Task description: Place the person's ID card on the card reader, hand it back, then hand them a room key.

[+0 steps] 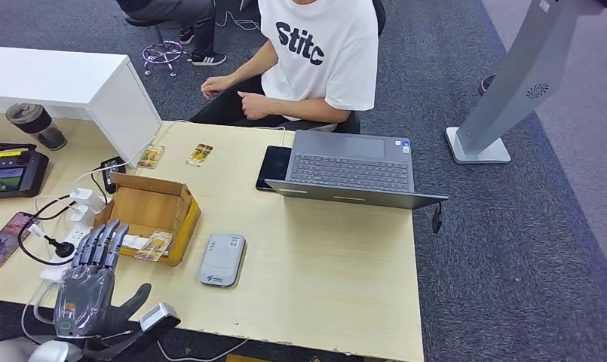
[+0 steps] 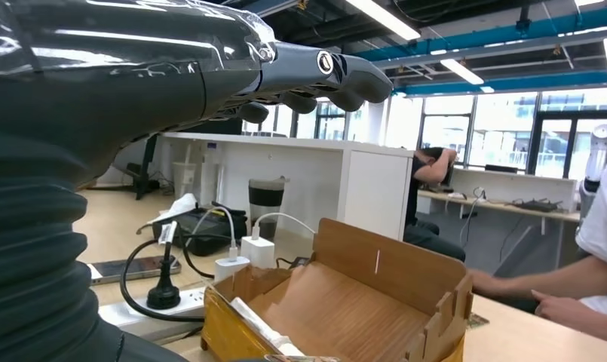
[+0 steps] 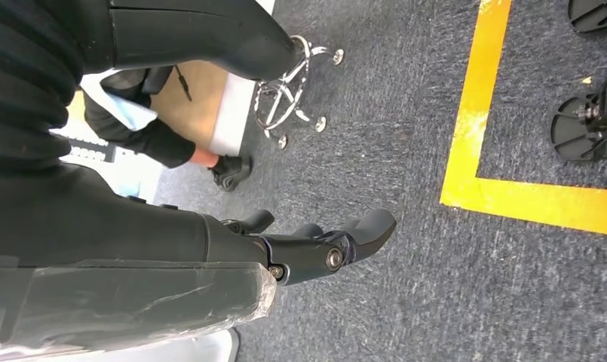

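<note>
two cards lie at the near edge of the cardboard box, just ahead and to the right of the left hand, long axes roughly across the desk. left hand hovers released, fingers straight, holding nothing. right hand hangs over carpet, fingers extended, empty. card reader sits beside the box; left hand is nearer.

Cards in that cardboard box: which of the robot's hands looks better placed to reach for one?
Probably the left. The left hand hovers open beside the box, close to the cards at its near end. The right hand hangs over the carpet, away from the table.
</note>
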